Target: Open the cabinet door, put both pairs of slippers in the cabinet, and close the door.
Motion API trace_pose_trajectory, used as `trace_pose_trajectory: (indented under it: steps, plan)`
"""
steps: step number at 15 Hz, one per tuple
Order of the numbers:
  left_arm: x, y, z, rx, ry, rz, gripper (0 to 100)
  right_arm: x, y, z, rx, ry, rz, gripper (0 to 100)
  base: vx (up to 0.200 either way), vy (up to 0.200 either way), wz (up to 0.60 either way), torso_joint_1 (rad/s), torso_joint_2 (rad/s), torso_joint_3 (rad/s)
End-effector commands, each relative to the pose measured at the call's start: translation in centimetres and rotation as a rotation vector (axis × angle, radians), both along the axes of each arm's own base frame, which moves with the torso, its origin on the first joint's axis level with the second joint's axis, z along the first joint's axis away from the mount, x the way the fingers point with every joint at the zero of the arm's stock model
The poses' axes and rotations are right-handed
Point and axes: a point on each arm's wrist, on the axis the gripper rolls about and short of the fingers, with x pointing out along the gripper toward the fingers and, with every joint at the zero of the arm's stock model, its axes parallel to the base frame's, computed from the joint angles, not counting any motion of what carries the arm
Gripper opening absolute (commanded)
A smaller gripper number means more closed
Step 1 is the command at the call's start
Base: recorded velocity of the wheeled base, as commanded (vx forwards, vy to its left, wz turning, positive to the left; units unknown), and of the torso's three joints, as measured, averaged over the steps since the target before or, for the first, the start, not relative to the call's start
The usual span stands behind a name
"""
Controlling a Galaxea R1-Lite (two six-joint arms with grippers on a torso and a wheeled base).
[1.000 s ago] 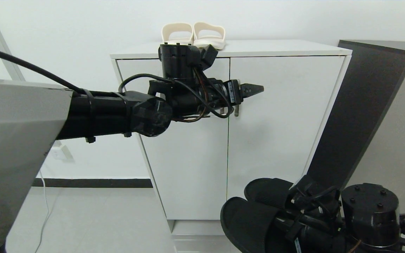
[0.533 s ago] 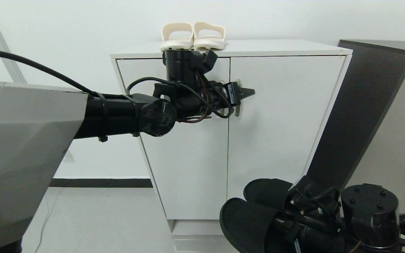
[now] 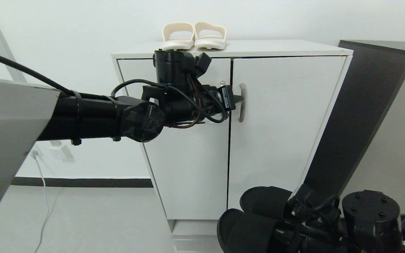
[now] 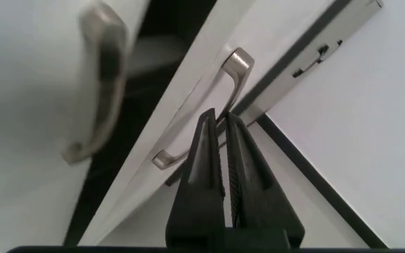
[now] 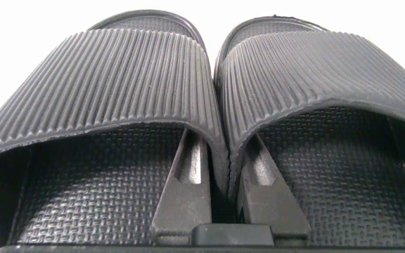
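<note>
A white two-door cabinet (image 3: pixel 283 123) stands ahead, and a cream pair of slippers (image 3: pixel 193 35) rests on its top. My left gripper (image 3: pixel 237 100) is shut, its tip tucked at the metal handle (image 3: pixel 242 105) of the right door, which stands slightly ajar with a dark gap along its edge. In the left wrist view the closed fingertips (image 4: pixel 211 130) sit against that handle (image 4: pixel 234 67). Low at the right, my right gripper (image 3: pixel 295 211) is shut on the black pair of slippers (image 3: pixel 255 214). Its fingers (image 5: pixel 188 176) pinch the adjoining side walls of the black slippers (image 5: pixel 132 77).
A dark grey panel (image 3: pixel 357 116) of another unit leans close to the cabinet's right side. A wall socket (image 3: pixel 56 153) with a hanging cable sits low on the left wall. Open floor (image 3: pixel 83 218) lies left of the cabinet.
My left gripper has drawn back from past the handle to the handle itself, and the right door has come slightly ajar. The black slippers sit a little lower in view.
</note>
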Motion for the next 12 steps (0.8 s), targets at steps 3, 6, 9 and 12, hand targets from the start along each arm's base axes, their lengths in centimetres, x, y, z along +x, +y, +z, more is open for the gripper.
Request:
trace_pose_trajectory:
  steps: [3,6,9,12]
  plan:
    - [-2.2,0.5,0.7,-0.012,-0.018,-0.017,0,-0.4,0.0,0.1,0.003,0.001,0.022,0,0.000,0.000,0.00,0.000,0.00,0.000]
    - [-4.2,1.9,0.8,-0.018,-0.029,-0.019,0,-0.5,-0.1,0.0,0.000,0.004,0.022,0,0.000,0.000,0.00,0.000,0.00,0.000]
    - [-5.2,3.6,0.8,-0.019,-0.028,0.004,0,-0.7,0.0,-0.1,-0.001,0.005,0.032,0,0.000,0.000,0.00,0.000,0.00,0.000]
    - [-3.7,5.1,0.6,-0.025,-0.030,0.056,0,-0.9,0.1,-0.2,-0.005,0.008,0.040,0,0.000,0.000,0.00,0.000,0.00,0.000]
